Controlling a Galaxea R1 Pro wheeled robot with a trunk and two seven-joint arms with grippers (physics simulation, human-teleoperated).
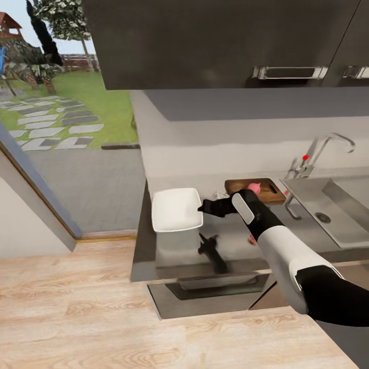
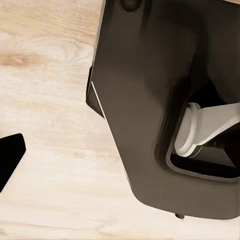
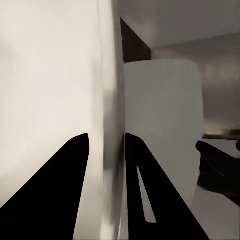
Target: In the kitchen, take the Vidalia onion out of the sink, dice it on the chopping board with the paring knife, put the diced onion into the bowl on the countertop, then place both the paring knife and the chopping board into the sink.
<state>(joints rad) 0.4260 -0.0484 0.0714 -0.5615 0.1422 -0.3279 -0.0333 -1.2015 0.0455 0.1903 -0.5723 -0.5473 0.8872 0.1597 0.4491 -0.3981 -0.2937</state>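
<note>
countertop with bowl, chopping board

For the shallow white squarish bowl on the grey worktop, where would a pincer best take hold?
Probably its thin raised rim on the board-facing side, one finger inside and one outside. The right pincer straddles that rim of the shallow white squarish bowl, as the right wrist view shows.

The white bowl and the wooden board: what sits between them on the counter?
In the head view, the right gripper lies between the bowl and the chopping board, its fingers at the bowl's rim; the right wrist view shows that rim between them.
</note>
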